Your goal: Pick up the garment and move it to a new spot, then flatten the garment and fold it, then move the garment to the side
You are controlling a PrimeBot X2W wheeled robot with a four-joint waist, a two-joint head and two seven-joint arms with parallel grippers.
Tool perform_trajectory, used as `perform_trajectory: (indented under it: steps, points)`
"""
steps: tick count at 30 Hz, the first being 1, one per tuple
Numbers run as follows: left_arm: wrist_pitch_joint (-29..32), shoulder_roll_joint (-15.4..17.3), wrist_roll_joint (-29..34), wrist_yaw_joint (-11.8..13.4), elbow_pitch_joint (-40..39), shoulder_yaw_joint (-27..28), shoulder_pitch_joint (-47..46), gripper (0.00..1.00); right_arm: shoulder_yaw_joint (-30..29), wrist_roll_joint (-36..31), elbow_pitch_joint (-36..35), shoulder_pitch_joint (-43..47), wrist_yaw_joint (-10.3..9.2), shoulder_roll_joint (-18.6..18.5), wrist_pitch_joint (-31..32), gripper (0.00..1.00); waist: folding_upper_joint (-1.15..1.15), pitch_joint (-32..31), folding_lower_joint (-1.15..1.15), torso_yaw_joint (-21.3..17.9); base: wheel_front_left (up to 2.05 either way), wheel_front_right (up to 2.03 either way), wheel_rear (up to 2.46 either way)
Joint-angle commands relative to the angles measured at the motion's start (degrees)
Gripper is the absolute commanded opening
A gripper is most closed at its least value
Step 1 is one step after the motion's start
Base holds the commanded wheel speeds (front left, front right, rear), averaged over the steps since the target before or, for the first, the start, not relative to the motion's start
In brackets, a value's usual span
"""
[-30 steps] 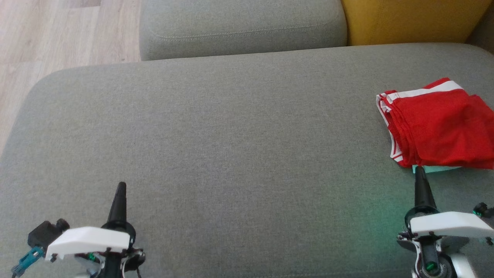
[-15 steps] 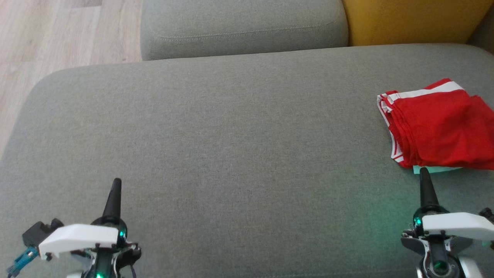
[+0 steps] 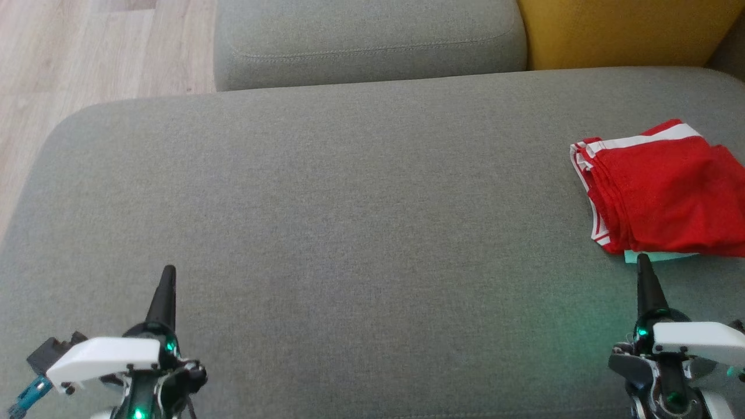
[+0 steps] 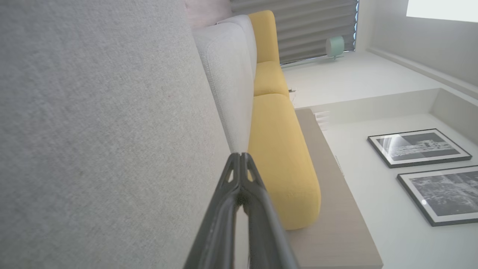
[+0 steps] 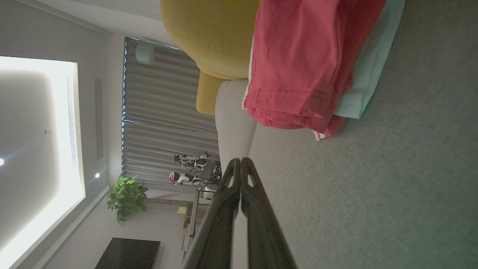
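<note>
The garment [image 3: 666, 189] is red with white stripes and lies folded at the right edge of the grey sofa seat [image 3: 349, 203], on top of a pale mint cloth [image 3: 657, 256]. In the right wrist view the garment [image 5: 298, 63] sits just ahead of the fingertips, over the mint cloth [image 5: 368, 71]. My right gripper [image 3: 642, 260] is shut and empty, its tip just short of the mint cloth's near edge. At the lower left my left gripper [image 3: 168, 272] is shut and empty over bare cushion. Both wrist views show the fingers pressed together: left gripper [image 4: 241, 156], right gripper [image 5: 239, 160].
A grey back cushion [image 3: 366, 41] and a yellow cushion [image 3: 623, 32] line the far side of the seat. Wooden floor [image 3: 87, 52] lies beyond the seat's left end. The wide middle of the seat is bare fabric.
Both grippers have barely moved in the head view, the left one drifting slightly left. The garment has stayed where it was.
</note>
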Motion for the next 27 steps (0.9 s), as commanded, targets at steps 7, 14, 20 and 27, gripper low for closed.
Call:
perform_trajectory:
  steps: [7, 14, 20, 27]
  points:
    - [1.6, 0.8, -5.4, -0.9, -1.4, 3.0, -4.1, 0.0, 0.1, 6.7, -2.6, -3.7, -0.04, -0.9, 1.7, 0.0, 0.0, 0.0, 0.0, 0.1, 0.0, 0.0, 0.0]
    - [2.8, 0.8, -9.4, -1.3, -1.0, 3.9, -4.7, 0.0, -0.4, 11.6, -2.7, -3.9, -0.04, -0.9, 2.9, 0.0, 0.0, 0.0, 0.0, 0.2, 0.0, 0.0, 0.0]
    - [3.7, 0.8, -12.2, -1.6, -0.8, 4.6, -5.0, 0.0, -0.8, 15.2, -2.8, -4.0, -0.04, -0.9, 3.7, 0.0, 0.0, -0.1, 0.0, 0.3, 0.0, 0.0, 0.0]
    - [3.8, 0.7, -12.1, -1.6, -0.8, 4.7, -5.0, 0.0, -0.9, 15.1, -2.8, -4.0, -0.04, -0.8, 3.8, 0.0, 0.0, -0.1, 0.0, 0.3, 0.0, 0.0, 0.0]
